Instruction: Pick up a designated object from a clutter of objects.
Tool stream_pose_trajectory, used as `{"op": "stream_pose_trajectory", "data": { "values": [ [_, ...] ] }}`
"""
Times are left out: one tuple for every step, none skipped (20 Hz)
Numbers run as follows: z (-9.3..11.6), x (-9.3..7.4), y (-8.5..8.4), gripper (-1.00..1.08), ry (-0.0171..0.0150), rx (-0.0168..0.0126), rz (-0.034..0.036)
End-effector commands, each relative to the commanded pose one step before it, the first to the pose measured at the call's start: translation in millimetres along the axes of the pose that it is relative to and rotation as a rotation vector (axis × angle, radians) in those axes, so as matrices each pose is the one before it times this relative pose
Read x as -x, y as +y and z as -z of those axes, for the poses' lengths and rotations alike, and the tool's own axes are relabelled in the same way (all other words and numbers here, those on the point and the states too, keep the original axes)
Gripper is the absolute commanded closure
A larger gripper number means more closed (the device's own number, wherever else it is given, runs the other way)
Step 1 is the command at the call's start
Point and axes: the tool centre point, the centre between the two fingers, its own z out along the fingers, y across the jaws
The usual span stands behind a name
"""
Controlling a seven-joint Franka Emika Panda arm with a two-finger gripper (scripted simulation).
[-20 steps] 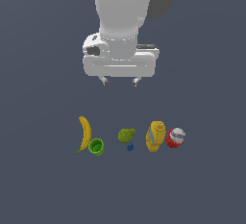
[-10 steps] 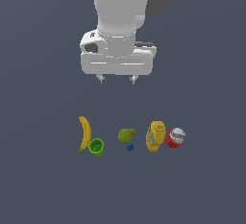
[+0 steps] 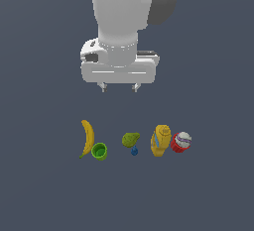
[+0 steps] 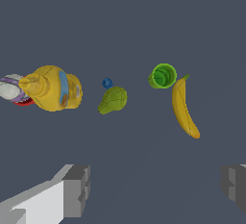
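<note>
The designated object is a small bright green cup [image 3: 99, 151] [image 4: 163, 76], upright with its hollow showing, touching the lower end of a yellow banana [image 3: 88, 137] [image 4: 184, 112]. The rest of the clutter runs toward the exterior view's right: an olive-green pear [image 3: 130, 139] [image 4: 113, 100], a tiny blue piece [image 3: 134, 151] [image 4: 107, 82], a yellow bottle [image 3: 160, 140] [image 4: 52, 88] and a red can [image 3: 181, 142] [image 4: 12, 90]. My gripper [image 3: 118, 87] [image 4: 153, 189] hangs open well above the row, roughly over the gap between cup and pear, holding nothing.
All the items rest on a plain dark grey floor [image 3: 44, 190]. The arm's white body [image 3: 121, 22] fills the upper middle of the exterior view.
The gripper has shifted slightly toward the exterior view's left over the last second. The objects have not moved.
</note>
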Motion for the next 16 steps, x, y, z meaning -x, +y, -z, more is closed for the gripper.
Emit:
{"op": "stream_pose_trajectory", "data": {
  "values": [
    [-8.36,-7.52,3.33,-0.92,-0.00081,-0.00303,-0.00448],
    [-4.04,-3.7,1.61,-0.92,-0.00006,-0.00138,-0.00207],
    [-4.44,-3.95,1.81,-0.92,-0.00006,-0.00149,-0.00233],
    [-4.87,-4.21,1.94,-0.92,-0.00006,-0.00153,-0.0025],
    [-5.32,-4.45,2.14,-0.92,-0.00005,-0.00159,-0.00274],
    [-5.79,-4.67,2.35,-0.92,-0.00005,-0.00163,-0.00297],
    [-6.27,-4.89,2.51,-0.92,-0.00004,-0.00161,-0.00313],
    [-6.79,-5.08,2.71,-0.92,-0.00003,-0.00161,-0.00335],
    [-7.32,-5.25,2.96,-0.92,-0.00002,-0.00161,-0.00362],
    [-7.86,-5.39,3.13,-0.92,-0.00001,-0.00154,-0.00378],
    [-8.14,-5.32,3.26,-0.92,0.0,-0.00144,-0.00388],
    [-8.3,-5.17,3.3,-0.92,0.00001,-0.0013,-0.00387],
    [-8.46,-5.0,3.37,-0.92,0.00002,-0.00117,-0.00391],
    [-8.61,-4.84,3.4,-0.92,0.00003,-0.00103,-0.00389],
    [-8.76,-4.67,3.47,-0.92,0.00004,-0.0009,-0.00392],
    [-8.9,-4.49,3.5,-0.92,0.00004,-0.00077,-0.00389]
  ]
}}
